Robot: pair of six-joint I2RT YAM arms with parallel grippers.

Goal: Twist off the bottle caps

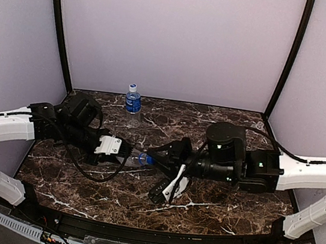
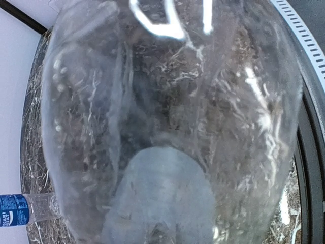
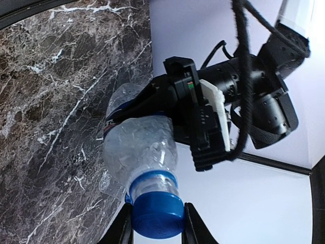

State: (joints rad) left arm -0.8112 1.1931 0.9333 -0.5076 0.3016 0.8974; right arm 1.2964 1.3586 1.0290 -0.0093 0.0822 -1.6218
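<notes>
Fingers L [image 3: 150, 99] clamp crumpled bottle [image 3: 139, 145], fingers R [image 3: 122, 230] pinch blue cap [image 3: 157, 213]; L wrist view blurred.

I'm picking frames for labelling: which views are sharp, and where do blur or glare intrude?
Left wrist: the clear bottle fills the lens, soft and out of focus, with bright white streaks near the top, likely glare. Right wrist: sharp on the dark blue cap. Top external: evenly lit and sharp.
</notes>
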